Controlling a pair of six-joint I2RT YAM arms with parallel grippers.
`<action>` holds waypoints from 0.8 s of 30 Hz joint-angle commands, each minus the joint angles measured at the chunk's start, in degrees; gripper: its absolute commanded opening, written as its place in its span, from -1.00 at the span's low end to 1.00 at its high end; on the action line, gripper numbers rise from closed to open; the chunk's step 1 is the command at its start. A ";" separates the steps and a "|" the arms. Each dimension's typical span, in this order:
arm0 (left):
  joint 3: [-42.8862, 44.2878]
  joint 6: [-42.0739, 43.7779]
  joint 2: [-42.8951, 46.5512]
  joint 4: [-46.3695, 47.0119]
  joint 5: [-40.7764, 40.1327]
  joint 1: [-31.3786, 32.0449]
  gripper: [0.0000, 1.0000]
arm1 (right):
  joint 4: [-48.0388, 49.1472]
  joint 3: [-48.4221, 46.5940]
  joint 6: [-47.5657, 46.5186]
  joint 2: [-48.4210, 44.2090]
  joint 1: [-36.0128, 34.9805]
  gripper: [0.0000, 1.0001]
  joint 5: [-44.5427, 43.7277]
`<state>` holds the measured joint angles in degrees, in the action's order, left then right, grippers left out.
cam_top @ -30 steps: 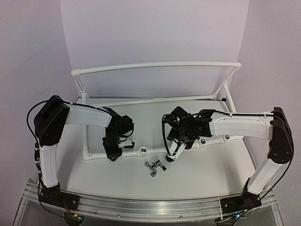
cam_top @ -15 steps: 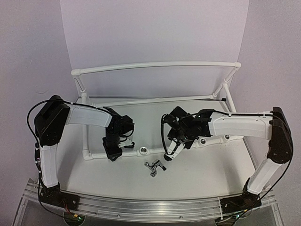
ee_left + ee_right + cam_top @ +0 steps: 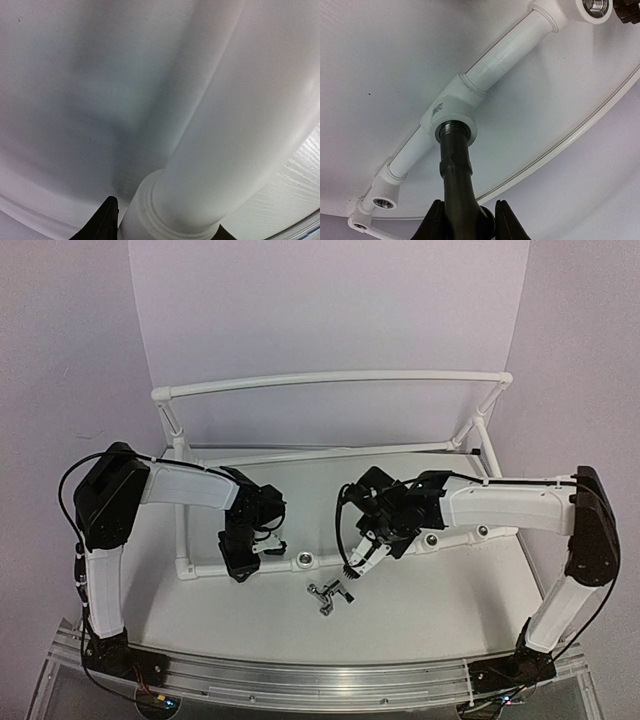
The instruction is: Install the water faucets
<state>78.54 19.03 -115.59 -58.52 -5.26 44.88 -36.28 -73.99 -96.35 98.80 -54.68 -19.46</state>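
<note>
One dark grey faucet (image 3: 456, 165) stands with its threaded stem in the silver-ringed socket of a white T fitting (image 3: 445, 107) on the front pipe. My right gripper (image 3: 468, 222) is shut on its body; in the top view the right gripper (image 3: 352, 568) is at the front pipe's middle. A second faucet (image 3: 327, 595) lies loose on the table just in front of the pipe. My left gripper (image 3: 240, 562) is shut on the white front pipe (image 3: 220, 130), black fingertips (image 3: 105, 222) either side of it, left of an open socket (image 3: 300, 562).
The white pipe frame (image 3: 330, 380) rises at the back with a high rail and slanted legs. More open sockets show in the right wrist view at the upper right (image 3: 594, 6) and lower left (image 3: 384, 202). The table's curved front edge (image 3: 300, 665) runs below.
My right gripper has turned slightly with the faucet at the socket. The left gripper and the loose faucet have not moved.
</note>
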 commanded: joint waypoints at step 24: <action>2.32 -10.64 -2.84 3.48 3.32 -1.55 -0.66 | -22.45 -24.73 49.33 14.05 0.09 -0.83 9.88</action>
<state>79.44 19.53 -116.22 -59.09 -5.32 44.40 -60.51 -94.52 -62.16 111.83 -54.65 -18.46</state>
